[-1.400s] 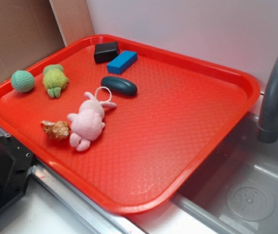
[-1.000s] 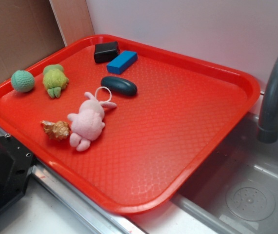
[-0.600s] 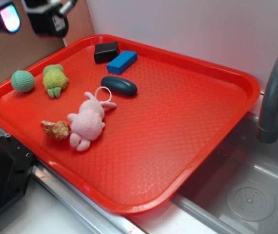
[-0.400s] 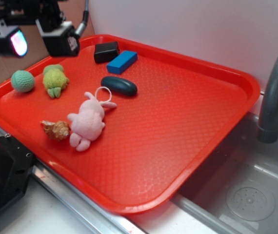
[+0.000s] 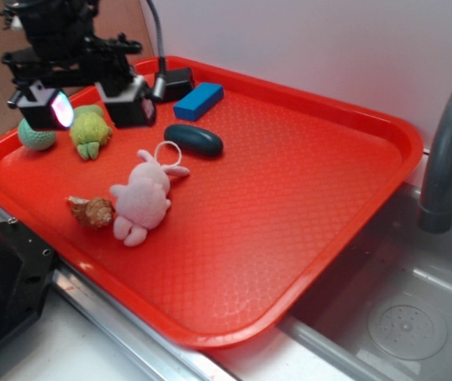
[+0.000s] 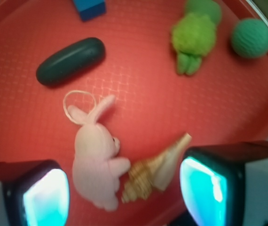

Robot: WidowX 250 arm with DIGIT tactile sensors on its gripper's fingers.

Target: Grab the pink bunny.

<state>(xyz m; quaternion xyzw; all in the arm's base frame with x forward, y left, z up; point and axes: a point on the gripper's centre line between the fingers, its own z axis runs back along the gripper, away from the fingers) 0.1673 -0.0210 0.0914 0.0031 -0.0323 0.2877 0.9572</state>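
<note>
The pink bunny [image 5: 143, 198] lies on its side on the red tray [image 5: 289, 206], its white loop cord toward the dark oval stone. In the wrist view the pink bunny [image 6: 96, 160] shows between my two fingertips, well below them. My gripper [image 5: 91, 107] hangs open above the bunny and the seashell. Nothing is between its fingers. A brown seashell [image 5: 91, 211] touches the bunny's left side; the seashell [image 6: 155, 172] also shows in the wrist view.
A teal crocheted ball [image 5: 34, 136] sits partly behind my right finger. A dark oval stone [image 5: 193, 140], a blue block [image 5: 198, 101] and a black block [image 5: 174, 82] lie at the tray's back. A grey faucet [image 5: 448, 151] and sink [image 5: 392, 309] are to the right.
My gripper came into view from the upper left and dropped down and right, now hovering over the bunny and the seashell. The toys have not moved.
</note>
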